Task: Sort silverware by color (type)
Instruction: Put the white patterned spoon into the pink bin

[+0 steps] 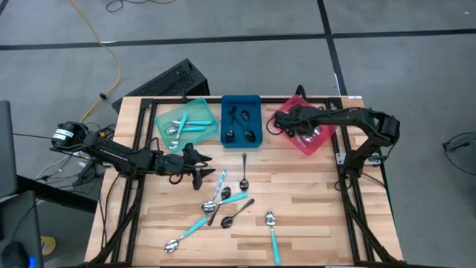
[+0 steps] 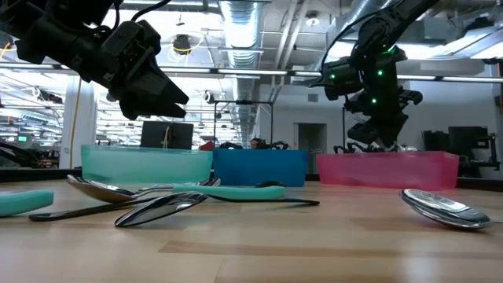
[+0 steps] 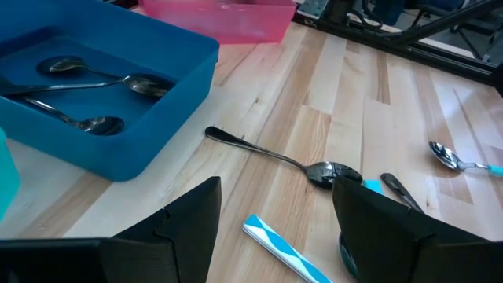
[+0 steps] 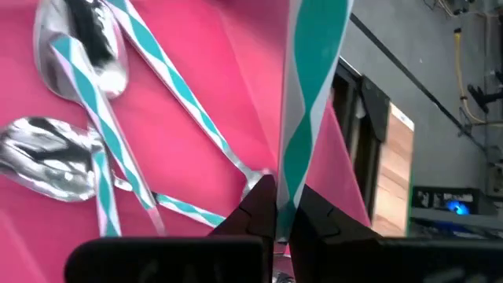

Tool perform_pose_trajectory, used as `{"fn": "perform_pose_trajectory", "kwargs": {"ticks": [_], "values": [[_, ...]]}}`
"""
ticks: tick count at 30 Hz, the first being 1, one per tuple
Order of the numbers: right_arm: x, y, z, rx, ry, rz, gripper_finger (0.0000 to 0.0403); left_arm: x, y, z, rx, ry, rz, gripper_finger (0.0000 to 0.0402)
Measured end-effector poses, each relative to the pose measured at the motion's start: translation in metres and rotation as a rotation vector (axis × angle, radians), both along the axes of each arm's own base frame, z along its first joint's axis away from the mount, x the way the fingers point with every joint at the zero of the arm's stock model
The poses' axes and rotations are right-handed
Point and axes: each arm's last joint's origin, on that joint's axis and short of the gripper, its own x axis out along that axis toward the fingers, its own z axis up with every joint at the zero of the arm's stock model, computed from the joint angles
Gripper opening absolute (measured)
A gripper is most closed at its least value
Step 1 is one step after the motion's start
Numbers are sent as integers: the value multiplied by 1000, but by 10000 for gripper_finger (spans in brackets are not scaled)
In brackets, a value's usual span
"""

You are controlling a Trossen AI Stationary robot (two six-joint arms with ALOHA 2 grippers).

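Note:
My left gripper (image 1: 204, 176) hangs open above the table, left of a loose cluster of spoons (image 1: 221, 201). In its wrist view the open fingers (image 3: 277, 190) stand on either side of a teal-striped spoon handle (image 3: 281, 250) without touching it, and a dark spoon (image 3: 314, 168) lies just beyond. My right gripper (image 1: 282, 122) is over the red tray (image 1: 322, 140), shut on a teal-striped spoon handle (image 4: 302, 94). Several teal-handled spoons (image 4: 86, 118) lie in that tray. My right gripper (image 4: 281, 206) pinches the teal-and-white striped handle (image 4: 292, 177) between its two fingers. The handle slants up from the fingertips, back toward the wrist camera, above the red tray floor. The fingers hide the rest of the spoon, so I cannot tell which end they hold.
A teal tray (image 1: 165, 117) with teal-handled spoons and a blue tray (image 1: 225, 119) with dark spoons stand along the far edge beside the red one. More spoons lie at the table's middle and near side: a few dark ones (image 1: 244, 176), several teal-handled ones (image 1: 187, 234) (image 1: 273, 232).

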Motion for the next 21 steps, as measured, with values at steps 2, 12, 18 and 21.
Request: {"fn": "perform_pose_trajectory", "kwargs": {"ticks": [2, 12, 18, 21], "values": [[2, -2, 0, -6, -13, 12, 38, 0, 0, 0, 0, 0, 0, 228], [4, -10, -1, 3, -57, 21, 38, 0, 0, 0, -6, -2, 2, 228], [6, -10, -1, 18, -77, 32, 38, 0, 0, 0, -1, -2, 7, 228], [8, -11, -1, 32, -106, 42, 38, 0, 0, 0, 2, -1, 5, 228]]}}
